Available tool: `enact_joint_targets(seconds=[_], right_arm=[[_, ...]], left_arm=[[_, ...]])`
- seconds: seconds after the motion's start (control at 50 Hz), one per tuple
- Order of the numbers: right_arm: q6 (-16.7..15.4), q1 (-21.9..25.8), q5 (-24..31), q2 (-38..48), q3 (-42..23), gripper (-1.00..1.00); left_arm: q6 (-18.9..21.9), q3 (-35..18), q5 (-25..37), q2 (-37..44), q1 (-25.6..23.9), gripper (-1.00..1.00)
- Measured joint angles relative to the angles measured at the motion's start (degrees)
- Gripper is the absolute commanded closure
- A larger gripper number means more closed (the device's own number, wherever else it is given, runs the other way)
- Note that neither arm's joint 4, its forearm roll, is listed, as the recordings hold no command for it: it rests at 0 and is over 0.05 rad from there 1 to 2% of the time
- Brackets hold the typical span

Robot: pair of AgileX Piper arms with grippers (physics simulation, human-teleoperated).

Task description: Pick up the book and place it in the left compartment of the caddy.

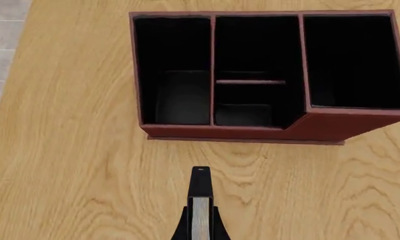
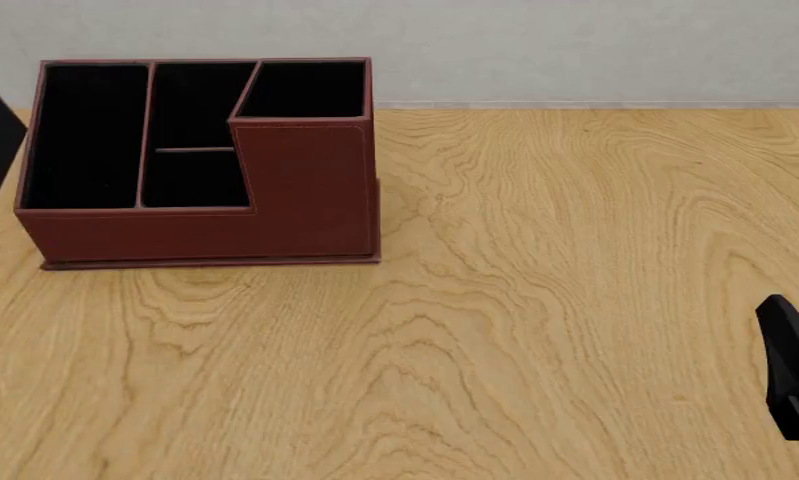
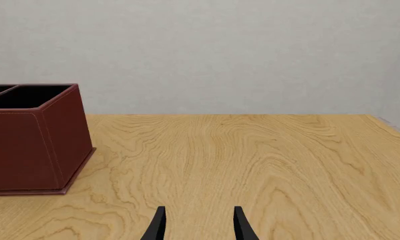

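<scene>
Left gripper [image 1: 201, 225]: at the bottom centre of the left wrist view, its black fingers are closed onto the book [image 1: 201, 200], which stands on edge between them, white page edges facing the camera and the black cover tip projecting beyond the fingers. The book is held above the wooden surface [image 1: 86, 165], short of the caddy [image 1: 267, 131] and clear of its near wall; it touches neither. In the front view a flat black shape shows at the far left edge, beside the caddy's left wall; whether it is the book or part of the arm cannot be told. The caddy [image 2: 199, 235] sits in the upper left of the front view, upright, with its tall square section at its right end. The left compartment [image 1: 173, 70] shows only black lining. Right gripper [image 3: 198, 225]: at the bottom centre of the right wrist view, two finger tips stand moderately apart with bare surface between them, holding nothing and touching nothing. In the front view it appears at the lower right edge [image 2: 797, 375], well apart from the caddy.
</scene>
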Motion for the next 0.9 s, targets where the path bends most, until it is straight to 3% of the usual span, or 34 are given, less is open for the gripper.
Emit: enact_joint_targets(seconds=[0.9], right_arm=[[0.0, 0.0, 0.0, 0.0, 0.0, -1.0]], left_arm=[[0.95, -1.88, -10.57, 13.23, 1.18, 1.0]])
